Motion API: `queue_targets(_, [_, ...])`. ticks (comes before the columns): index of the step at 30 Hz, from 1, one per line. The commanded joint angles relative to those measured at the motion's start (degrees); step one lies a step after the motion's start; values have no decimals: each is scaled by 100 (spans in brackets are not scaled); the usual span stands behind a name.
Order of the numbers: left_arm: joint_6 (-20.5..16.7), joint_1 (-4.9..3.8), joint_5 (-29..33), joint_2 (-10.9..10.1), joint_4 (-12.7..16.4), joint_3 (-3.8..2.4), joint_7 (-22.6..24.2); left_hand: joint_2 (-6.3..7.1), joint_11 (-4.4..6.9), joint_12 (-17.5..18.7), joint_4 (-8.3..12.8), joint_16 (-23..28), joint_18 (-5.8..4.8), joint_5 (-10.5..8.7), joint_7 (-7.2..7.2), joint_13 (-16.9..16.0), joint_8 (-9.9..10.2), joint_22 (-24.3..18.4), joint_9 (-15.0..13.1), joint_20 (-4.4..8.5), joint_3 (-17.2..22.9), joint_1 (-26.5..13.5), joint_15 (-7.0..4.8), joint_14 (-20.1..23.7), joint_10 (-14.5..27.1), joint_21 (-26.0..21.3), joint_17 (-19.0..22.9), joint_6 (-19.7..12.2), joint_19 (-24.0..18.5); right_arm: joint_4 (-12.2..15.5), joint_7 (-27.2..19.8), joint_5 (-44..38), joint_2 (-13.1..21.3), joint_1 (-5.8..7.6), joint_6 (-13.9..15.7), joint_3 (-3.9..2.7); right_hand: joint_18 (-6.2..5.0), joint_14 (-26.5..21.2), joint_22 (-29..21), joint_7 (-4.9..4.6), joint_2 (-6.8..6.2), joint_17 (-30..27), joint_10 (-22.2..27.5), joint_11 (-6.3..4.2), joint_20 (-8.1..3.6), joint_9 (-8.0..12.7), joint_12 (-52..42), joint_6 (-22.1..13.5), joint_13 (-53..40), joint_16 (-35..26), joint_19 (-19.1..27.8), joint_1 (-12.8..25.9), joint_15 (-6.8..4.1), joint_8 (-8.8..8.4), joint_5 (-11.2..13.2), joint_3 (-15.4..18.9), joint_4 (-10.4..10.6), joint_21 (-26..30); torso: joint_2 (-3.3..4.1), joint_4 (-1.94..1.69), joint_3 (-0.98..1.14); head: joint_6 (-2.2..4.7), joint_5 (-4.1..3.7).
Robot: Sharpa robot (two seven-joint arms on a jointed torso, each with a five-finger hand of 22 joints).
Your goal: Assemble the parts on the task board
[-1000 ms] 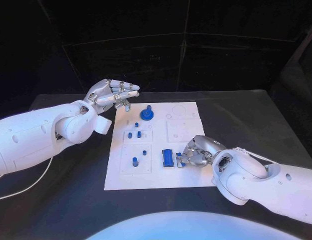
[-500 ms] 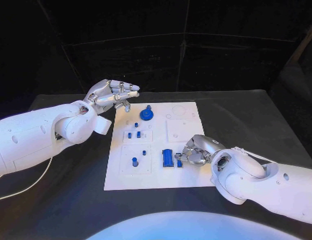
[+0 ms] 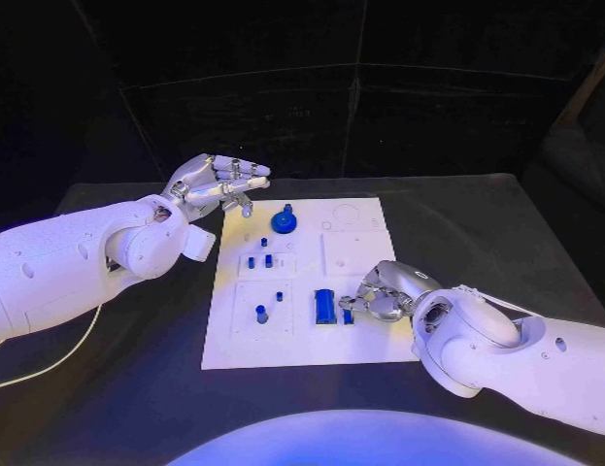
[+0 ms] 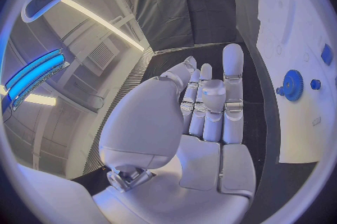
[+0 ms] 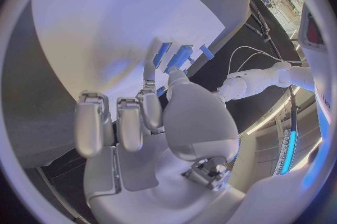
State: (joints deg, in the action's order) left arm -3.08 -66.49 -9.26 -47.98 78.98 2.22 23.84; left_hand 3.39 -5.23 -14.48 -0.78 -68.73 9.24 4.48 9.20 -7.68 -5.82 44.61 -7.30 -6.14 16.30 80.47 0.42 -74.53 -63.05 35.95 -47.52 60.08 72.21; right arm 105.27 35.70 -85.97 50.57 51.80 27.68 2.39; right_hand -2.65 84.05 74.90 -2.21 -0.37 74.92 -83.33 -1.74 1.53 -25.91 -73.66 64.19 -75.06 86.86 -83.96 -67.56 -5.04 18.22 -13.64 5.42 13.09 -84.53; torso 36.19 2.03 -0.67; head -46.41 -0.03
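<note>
Right hand at the board's near right, left hand raised off its far corner

We see the right hand (image 3: pixel 375 296) curled over a small blue part (image 3: pixel 347 316) beside the blue block (image 3: pixel 324 306) on the task board (image 3: pixel 302 340) — whether it grips, we cannot tell. The left hand (image 3: pixel 218 183) holds nothing, fingers loosely apart, near the blue gear (image 3: pixel 285 222). No writing is legible.

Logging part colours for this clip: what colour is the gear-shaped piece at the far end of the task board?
Blue. The gear shows best in the left wrist view.
</note>
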Motion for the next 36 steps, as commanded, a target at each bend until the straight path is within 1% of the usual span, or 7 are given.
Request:
queue_targets(1, [65,-10,23,-6,11,-5,4,-35,5,-31,9,21,89,32,-9,-6,-33,-6,2,-6,-29,9,11,30,26,-21,5,-31,-33,67,-56,-63,55,7,59,-3,68,497,664,-8,-4,1028,-32,-7,-44,-20,-7,-57,-363,33,-216,-117,-29,38,-42,10,-71,-25,2,6,1,3,7])
queue_targets(11, [31,-8,24,7,-26,-4,56,-27,-3,-40,-12,41,95,27,-5,-7,-35,-45,3,-10,-57,-31,18,56,45,-74,55,-40,-54,-1,-1934,1680,409,153,453,-104,-95,356,-78,-314,-8,481,528,245,103,103,970,-795,251,-333,171,-516,167,-372,-103,180,-174,485,-36,2,0,128,-7])
queue_targets(14, [-55,-8,25,31,-65,-4,113,-20,-17,-65,-69,710,107,31,-10,-11,-44,-225,5,-47,-128,-113,56,732,85,-378,1080,-57,-352,-298,-2947,2945,442,386,427,-154,-340,99,-1244,-421,118,-383,1295,342,200,162,2374,-984,1206,-1020,782,-865,264,-518,-133,167,-302,1374,-70,-12,-11,222,-40])
queue_targets(18, [-231,-4,165,138,-230,-4,186,-42,-88,-5,-104,1888,92,36,44,44,-55,-656,14,-181,-170,-89,172,1715,134,-1120,1898,-101,-1178,-1008,-4234,4830,312,744,111,-184,-760,-786,-3586,-521,274,-2352,2377,460,298,263,4076,-1033,2451,-2864,2159,-1498,365,-641,63,-29,-575,3419,-164,-33,-33,357,-97])
queue_targets(26, [-524,59,563,466,-739,-4,315,-4,-293,624,-248,4418,83,32,101,368,59,-1882,114,-670,-83,-69,631,2207,129,-2696,3137,-260,-2475,-2457,-5477,6274,-383,1017,-681,-199,-730,-2457,-5095,-651,264,-4721,2395,764,777,817,6035,-999,4981,-6302,3192,-1941,857,-1196,186,-240,-463,5750,-381,-29,-92,653,-142])
queue_targets(28, [-628,92,685,571,-901,-5,357,-3,-354,811,-280,4922,148,33,88,397,102,-2202,179,-819,-121,-71,721,2170,142,-2991,3413,-311,-2637,-2876,-5682,6462,-639,1042,-857,-202,-746,-2298,-5650,-643,266,-5345,2161,819,995,1074,6444,-876,5828,-7126,3035,-2029,907,-1420,188,-357,-391,6460,-440,-26,-105,741,-142])
queue_targets(36, [-1106,201,1042,902,-1386,-9,460,-71,-559,1101,-317,5931,134,37,18,415,202,-2901,359,-1020,-447,-99,924,2116,602,-3233,3967,-504,-3034,-4055,-6038,6797,-1359,1073,-1205,-213,-796,-2063,-6450,-713,171,-6286,2024,972,1077,1644,6877,-932,6943,-8128,2659,-1896,1098,-1462,224,-420,-469,7441,-565,-49,-88,922,-83])
